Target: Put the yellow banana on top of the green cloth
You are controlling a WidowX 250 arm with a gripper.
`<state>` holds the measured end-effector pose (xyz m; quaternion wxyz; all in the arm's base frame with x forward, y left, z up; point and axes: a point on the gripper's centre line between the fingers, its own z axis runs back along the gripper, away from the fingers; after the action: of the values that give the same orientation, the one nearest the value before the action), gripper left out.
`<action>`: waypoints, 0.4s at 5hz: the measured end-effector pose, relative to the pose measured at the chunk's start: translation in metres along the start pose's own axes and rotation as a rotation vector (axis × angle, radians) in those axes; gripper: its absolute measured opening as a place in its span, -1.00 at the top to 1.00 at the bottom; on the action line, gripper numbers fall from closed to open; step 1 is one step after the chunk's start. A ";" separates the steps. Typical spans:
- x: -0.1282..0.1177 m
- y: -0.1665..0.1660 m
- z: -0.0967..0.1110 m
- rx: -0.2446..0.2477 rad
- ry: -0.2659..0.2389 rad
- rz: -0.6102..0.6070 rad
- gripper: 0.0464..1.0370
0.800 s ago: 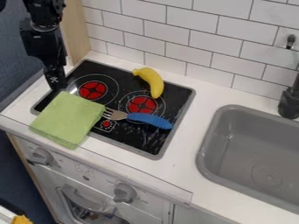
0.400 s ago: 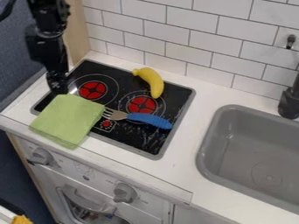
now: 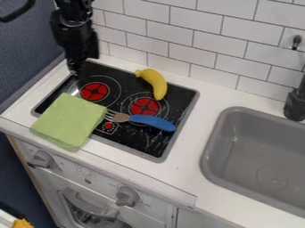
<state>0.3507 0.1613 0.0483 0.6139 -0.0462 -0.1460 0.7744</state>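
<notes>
Blk cooktop in wht ctr, tiled wall; can't tell opening/hold of fingers.

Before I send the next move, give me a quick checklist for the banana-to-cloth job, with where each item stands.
1. Banana uncovered on the stovetop: ok, it lies toward the back edge.
2. Gripper lined up over the banana: not ok, it hangs by the stovetop's back left corner, to the banana's left.
3. Gripper height above the stovetop: cannot tell from this single view.
4. Green cloth spread for placing: ok, a roughly square patch, partly on the stovetop and partly on the counter.
5. Blue-handled fork well away from the cloth: not ok, its tines are right at the cloth's edge; contact, cannot tell.
</notes>
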 end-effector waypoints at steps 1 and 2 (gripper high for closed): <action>-0.033 -0.028 -0.007 -0.020 0.093 -0.220 -0.92; -0.070 -0.055 -0.022 -0.019 0.246 -0.404 -0.92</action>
<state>0.4248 0.1092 0.0357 0.7691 -0.1157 -0.0836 0.6230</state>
